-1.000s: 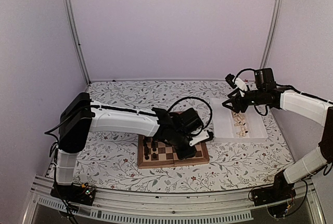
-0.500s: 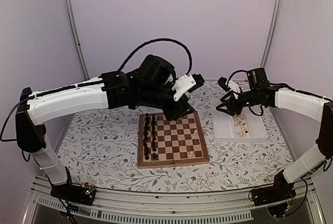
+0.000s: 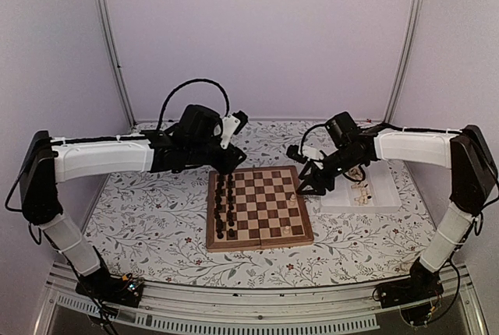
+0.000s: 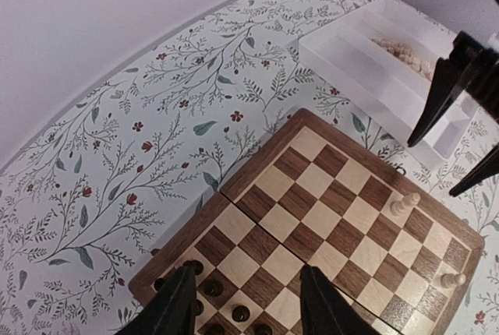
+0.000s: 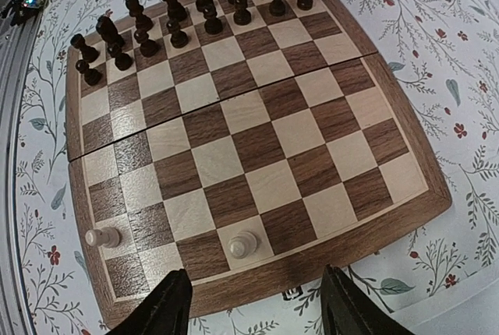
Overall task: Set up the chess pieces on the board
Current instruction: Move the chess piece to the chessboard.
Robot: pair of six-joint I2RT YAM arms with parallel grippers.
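Observation:
The board (image 3: 269, 218) lies in the middle of the table. Dark pieces (image 3: 225, 206) fill its two left columns. Two pale chess pieces (image 3: 292, 200) stand apart near its right edge; they also show in the right wrist view (image 5: 243, 243) and the left wrist view (image 4: 404, 204). More pale pieces (image 3: 360, 187) lie in the white tray (image 3: 339, 195). My right gripper (image 3: 306, 185) hangs open and empty above the board's right rim, close to one pale piece. My left gripper (image 3: 226, 163) is open and empty above the board's far left corner.
The white ridged tray (image 4: 366, 70) sits just right of the board. The floral tablecloth (image 3: 156, 234) lies round the board on all sides. The right gripper's dark fingers (image 4: 440, 93) show in the left wrist view beside the tray.
My left arm rose off the board, then swung back and left to its far left corner. My right arm moved from over the tray to the board's right rim.

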